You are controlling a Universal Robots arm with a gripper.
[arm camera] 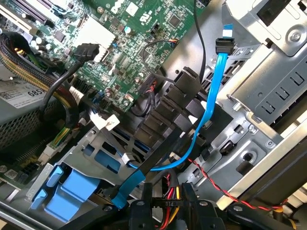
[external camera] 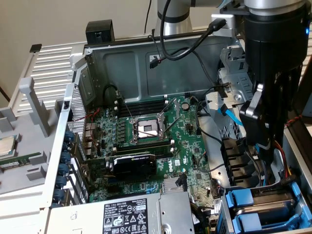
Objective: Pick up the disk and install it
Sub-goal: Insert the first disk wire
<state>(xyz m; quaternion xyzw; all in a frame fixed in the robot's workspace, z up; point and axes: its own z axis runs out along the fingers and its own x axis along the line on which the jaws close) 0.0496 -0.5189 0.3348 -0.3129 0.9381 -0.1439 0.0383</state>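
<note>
The jaws stand narrowly apart and grip nothing, with red and yellow wires (arm camera: 169, 191) showing through the gap. Just below them, at five o'clock in the open grey metal computer case (external camera: 146, 63), the disk (external camera: 242, 200) sits in the drive cage in its blue plastic carrier frame. A bright blue flat cable (arm camera: 211, 110) runs close by.

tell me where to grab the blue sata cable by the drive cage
Probably grip the blue cable just behind its black connector, coming from the open motherboard side: that stretch looks free, while the metal cage backs it on the other.
</note>
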